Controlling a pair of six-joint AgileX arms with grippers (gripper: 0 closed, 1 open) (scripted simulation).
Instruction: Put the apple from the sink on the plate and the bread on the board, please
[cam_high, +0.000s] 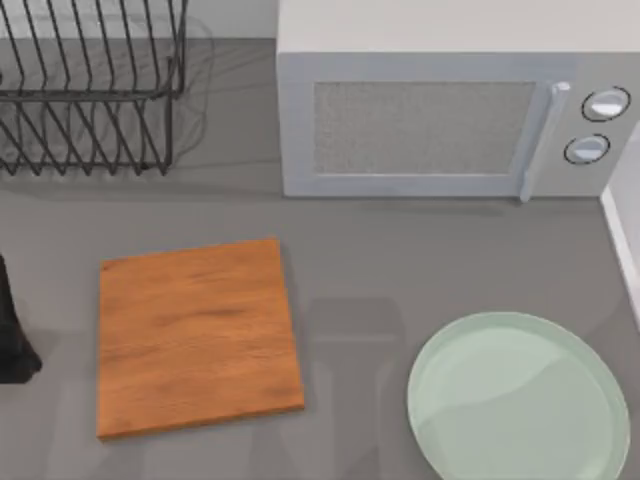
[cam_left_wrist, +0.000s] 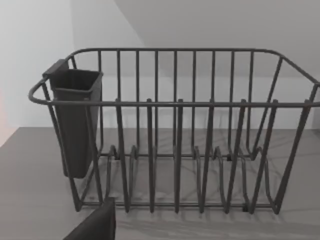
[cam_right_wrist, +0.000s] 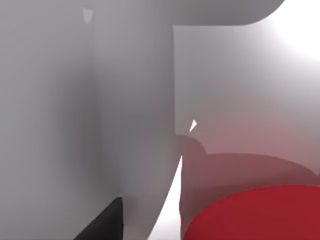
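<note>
The apple (cam_right_wrist: 255, 212), smooth and red, sits low in the pale sink (cam_right_wrist: 240, 90), right up close to the right gripper's camera. It looks light, hard and slippery, so pinch across its widest part. Whether the right fingers are open I cannot tell; the plate (cam_high: 520, 400) waits bare on the tabletop beside the board (cam_high: 195, 335)

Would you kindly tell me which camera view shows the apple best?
The right wrist view: the apple appears there as a red rounded surface, very close and cut off by the picture's edge. The top view has the board and plate, both bare; the left wrist view faces a wire rack.
</note>
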